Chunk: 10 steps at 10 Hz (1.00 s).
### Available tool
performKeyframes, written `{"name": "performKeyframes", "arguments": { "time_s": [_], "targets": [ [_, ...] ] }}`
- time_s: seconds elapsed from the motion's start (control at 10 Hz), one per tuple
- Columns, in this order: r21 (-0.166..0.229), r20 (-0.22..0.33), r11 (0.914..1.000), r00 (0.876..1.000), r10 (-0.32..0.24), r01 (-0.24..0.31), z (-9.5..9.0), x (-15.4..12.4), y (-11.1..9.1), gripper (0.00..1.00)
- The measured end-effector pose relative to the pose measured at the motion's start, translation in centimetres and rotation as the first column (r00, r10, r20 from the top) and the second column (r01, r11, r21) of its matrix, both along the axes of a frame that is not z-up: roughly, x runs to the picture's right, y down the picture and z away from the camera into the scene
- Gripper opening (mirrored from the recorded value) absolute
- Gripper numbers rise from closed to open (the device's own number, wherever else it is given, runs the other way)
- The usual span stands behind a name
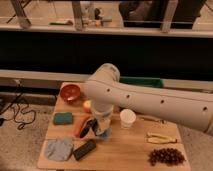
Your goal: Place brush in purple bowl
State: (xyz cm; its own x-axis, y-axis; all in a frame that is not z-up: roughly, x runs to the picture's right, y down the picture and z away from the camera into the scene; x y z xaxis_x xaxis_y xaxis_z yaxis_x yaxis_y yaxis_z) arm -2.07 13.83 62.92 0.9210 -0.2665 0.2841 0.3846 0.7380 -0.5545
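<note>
Gripper (101, 129): over the wooden table (125, 150), at 9 o'clock from the white cup (128, 118); jaws closed.
Brush (91, 127): cannot tell whether the jaws hold it.
Green sponge (63, 118): at 9 o'clock from the carrot.
Orange-red bowl (70, 92): table's 11 o'clock corner.
Black block (85, 149): at 6 o'clock from the carrot, beside the grey cloth (59, 148).
Grapes (166, 156): table's 4 o'clock corner.
</note>
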Motion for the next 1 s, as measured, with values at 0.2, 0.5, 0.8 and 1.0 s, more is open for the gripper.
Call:
{"name": "performKeyframes", "arguments": {
  "time_s": [0.2, 0.5, 0.8, 1.0],
  "targets": [
    [0.038, 0.014, 0.9993, 1.0, 0.005, -0.005, -0.5, -0.8, -0.9, 0.0],
    [0.115, 0.066, 0.9933, 0.998, -0.015, 0.007, -2.7, -5.4, -4.2, 0.0],
    [0.177, 0.12, 0.9841, 0.992, -0.036, 0.014, -3.6, -9.6, -8.1, 0.0],
    [0.194, 0.126, 0.9811, 0.992, -0.03, 0.005, -2.6, -9.7, -10.7, 0.0]
  ]
}}
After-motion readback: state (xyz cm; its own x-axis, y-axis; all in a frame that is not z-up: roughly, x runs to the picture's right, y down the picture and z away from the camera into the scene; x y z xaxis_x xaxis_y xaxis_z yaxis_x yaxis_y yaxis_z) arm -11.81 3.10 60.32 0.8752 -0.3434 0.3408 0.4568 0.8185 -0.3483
